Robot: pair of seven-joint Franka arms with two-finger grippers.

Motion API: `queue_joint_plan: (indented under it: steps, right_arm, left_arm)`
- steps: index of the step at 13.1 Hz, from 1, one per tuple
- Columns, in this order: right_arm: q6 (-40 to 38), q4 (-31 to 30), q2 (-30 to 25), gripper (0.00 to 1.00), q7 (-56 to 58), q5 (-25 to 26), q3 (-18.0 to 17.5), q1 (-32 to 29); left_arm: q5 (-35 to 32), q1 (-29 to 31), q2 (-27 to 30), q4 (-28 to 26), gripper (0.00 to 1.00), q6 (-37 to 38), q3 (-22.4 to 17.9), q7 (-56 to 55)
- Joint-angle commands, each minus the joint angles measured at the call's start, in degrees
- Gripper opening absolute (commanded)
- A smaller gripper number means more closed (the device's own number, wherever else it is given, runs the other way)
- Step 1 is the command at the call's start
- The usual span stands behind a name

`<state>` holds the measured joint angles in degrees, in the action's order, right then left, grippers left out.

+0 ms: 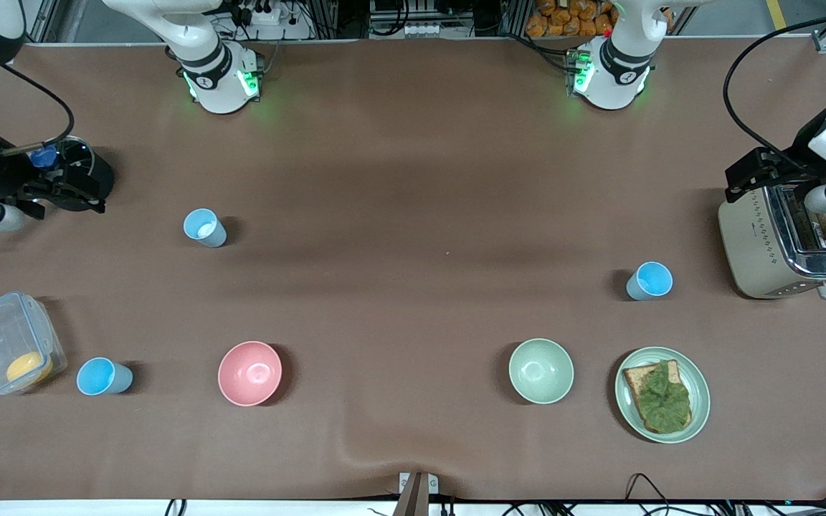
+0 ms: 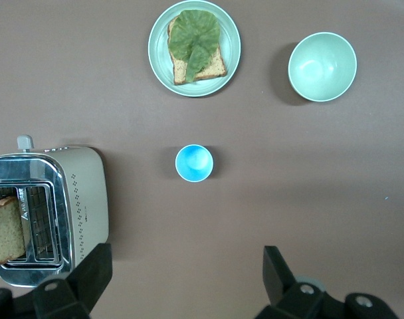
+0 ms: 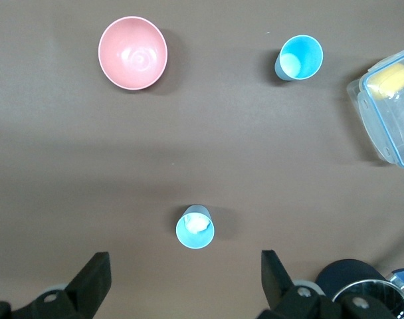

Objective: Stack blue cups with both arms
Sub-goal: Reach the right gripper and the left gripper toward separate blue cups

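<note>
Here, three blue cups stand upright and apart on a brown table (image 1: 413, 179). One pale cup (image 1: 204, 228) stands toward the right arm's end. A brighter cup (image 1: 103, 377) stands nearer the front camera, just beside a clear lidded container (image 1: 11, 342) holding something yellow that is hard to identify. A third cup (image 1: 649, 280) stands toward the left arm's end, near a toaster (image 1: 786, 244) with a slice of bread in one slot.

The left gripper (image 2: 185, 279) hangs above that third cup, fingers spread wide and empty, only their tips visible. The right gripper (image 3: 182, 282) hangs above the pale cup, equally wide and empty. From the front, both arms are cut off at the frame edges.

A pink bowl (image 1: 249, 373), a pale green bowl (image 1: 540, 370) and a plate (image 1: 662, 394) of lettuce-topped bread lie nearest the camera.
</note>
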<state>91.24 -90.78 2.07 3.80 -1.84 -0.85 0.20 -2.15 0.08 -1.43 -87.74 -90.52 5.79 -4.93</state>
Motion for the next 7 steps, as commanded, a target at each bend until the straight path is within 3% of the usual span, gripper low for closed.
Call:
queue_joint_plan:
  steps: [1, 7]
  right_arm:
    - [-1.24, 1.83, -0.14, 1.00, -0.11, 0.26, -0.30, -0.73]
    - [-1.85, 3.07, 0.12, 1.00, -0.20, 0.17, -0.03, -0.73]
  left_arm:
    - [0.04, 0.45, 0.11, 0.37, 1.00, 0.69, 0.10, 1.07]
    - [-0.31, 2.38, -1.30, -2.16, 1.00, -0.52, 0.01, 2.64]
